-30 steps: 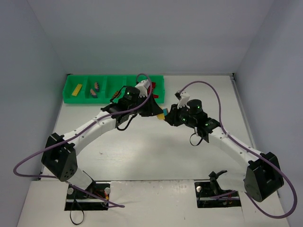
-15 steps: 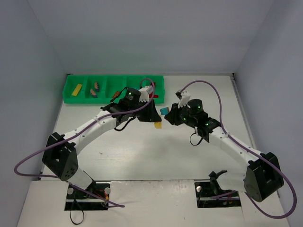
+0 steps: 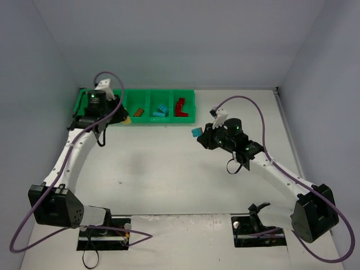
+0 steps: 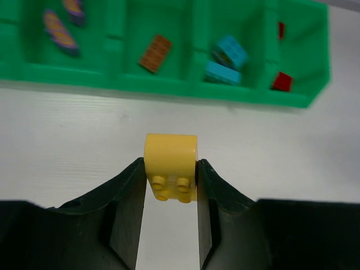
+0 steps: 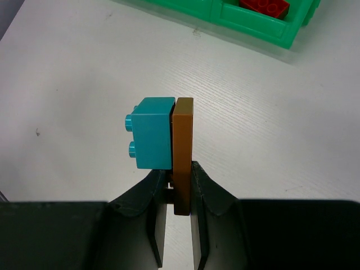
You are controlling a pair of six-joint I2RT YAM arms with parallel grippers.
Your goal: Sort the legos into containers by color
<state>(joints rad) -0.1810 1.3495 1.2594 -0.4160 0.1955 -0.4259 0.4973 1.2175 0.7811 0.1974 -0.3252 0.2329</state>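
White table (image 3: 169,180) is enclosed by pale grey-blue walls, and a green tray (image 3: 163,121) of compartments is set along its far-left edge. Purple bricks (image 4: 61,35), a brown brick (image 4: 156,53), two cyan bricks (image 4: 225,62) and red bricks (image 4: 281,81) are seen in successive compartments from left to right; the tray's left end is hidden by the left arm in the top view. A yellow brick (image 4: 171,160) is pinched between the narrowed fingers of the left gripper (image 4: 171,171), studs toward the camera. It is held over the table just on the near side of the tray. By the tray's right end, the right gripper (image 5: 177,174) is clamped on a thin brown plate (image 5: 183,152), held upright, with a cyan block (image 5: 153,133) attached to its left face, studs pointed left.
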